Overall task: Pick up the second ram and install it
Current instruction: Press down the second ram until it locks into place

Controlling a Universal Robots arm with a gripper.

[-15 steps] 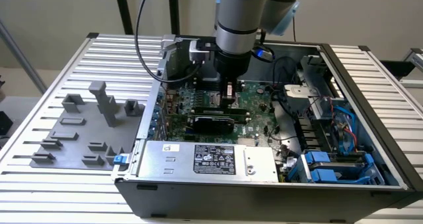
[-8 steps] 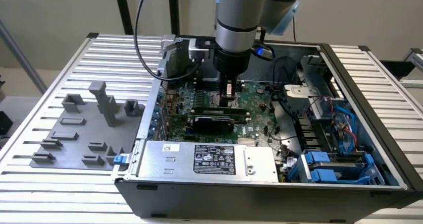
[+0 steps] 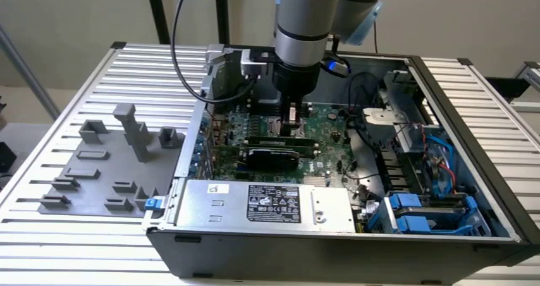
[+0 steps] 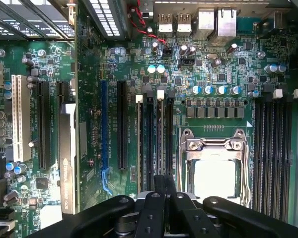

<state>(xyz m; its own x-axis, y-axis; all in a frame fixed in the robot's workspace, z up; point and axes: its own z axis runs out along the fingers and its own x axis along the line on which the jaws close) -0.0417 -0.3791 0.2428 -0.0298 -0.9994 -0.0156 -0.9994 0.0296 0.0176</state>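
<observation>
Nearest you, the gripper (image 4: 161, 198) has its fingers (image 4: 159, 184) drawn together, pinching the second ram (image 4: 161, 144) edge-on. The stick runs straight out from the fingertips, standing in a slot among the black memory slots (image 4: 150, 139) on the motherboard (image 4: 223, 74). Just beside the fingers lies the CPU socket (image 4: 214, 166). Farther off, the power supply (image 3: 265, 202) carries a label; its writing cannot be read.

The tool (image 4: 161, 191) hides the near ends of the memory slots (image 4: 154, 144)
</observation>
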